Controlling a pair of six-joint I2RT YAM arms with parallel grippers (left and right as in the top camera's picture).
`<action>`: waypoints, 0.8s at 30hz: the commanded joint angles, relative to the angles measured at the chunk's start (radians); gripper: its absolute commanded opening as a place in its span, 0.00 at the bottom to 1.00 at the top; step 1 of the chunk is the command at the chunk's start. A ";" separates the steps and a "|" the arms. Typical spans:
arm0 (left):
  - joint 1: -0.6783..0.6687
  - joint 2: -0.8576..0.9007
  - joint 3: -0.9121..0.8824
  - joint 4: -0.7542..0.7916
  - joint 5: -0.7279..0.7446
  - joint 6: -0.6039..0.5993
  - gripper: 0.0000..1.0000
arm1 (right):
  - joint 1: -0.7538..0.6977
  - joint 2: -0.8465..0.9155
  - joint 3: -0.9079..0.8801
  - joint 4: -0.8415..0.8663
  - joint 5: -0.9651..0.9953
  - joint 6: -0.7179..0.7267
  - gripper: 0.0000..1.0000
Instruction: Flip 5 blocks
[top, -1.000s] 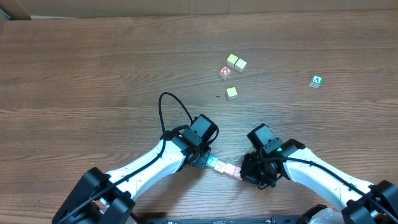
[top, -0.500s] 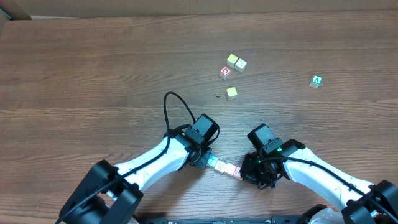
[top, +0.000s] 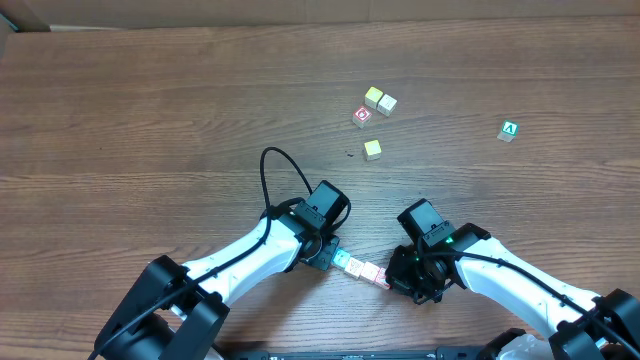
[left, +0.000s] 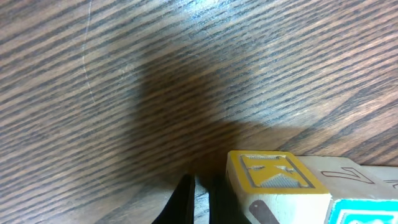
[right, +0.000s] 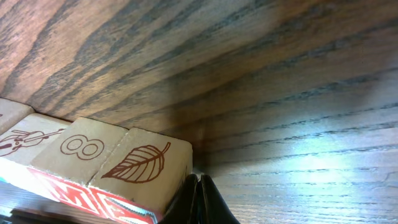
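A short row of blocks (top: 360, 269) lies near the table's front edge, teal at its left end and pink-red at its right. My left gripper (top: 328, 256) is shut and rests at the row's left end. In the left wrist view its fingertips (left: 200, 202) stand beside a yellow-faced block (left: 273, 174), next to a pale face marked 7 (left: 348, 177). My right gripper (top: 393, 282) is shut at the row's right end. In the right wrist view its tips (right: 199, 186) press against the leaf block (right: 146, 163), which follows an 8 block (right: 78, 146) and a violin block (right: 25, 140).
Farther back on the table sit two yellow-cream cubes (top: 379, 99), a red-ring cube (top: 361, 116) and another yellow cube (top: 372, 149). A green cube marked A (top: 509, 130) lies at the far right. A black cable (top: 275, 165) loops above the left arm.
The left arm has shifted a little at its elbow. The row of blocks and both grippers stay almost where they were.
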 joint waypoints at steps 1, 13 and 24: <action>0.015 0.045 -0.008 0.006 0.060 0.043 0.04 | 0.030 -0.001 0.011 0.027 -0.042 0.036 0.04; 0.039 0.045 -0.008 0.008 0.069 0.138 0.04 | 0.084 -0.001 0.011 0.031 -0.042 0.120 0.04; 0.039 0.045 -0.008 0.023 0.069 0.232 0.04 | 0.114 -0.001 0.011 0.031 -0.042 0.249 0.04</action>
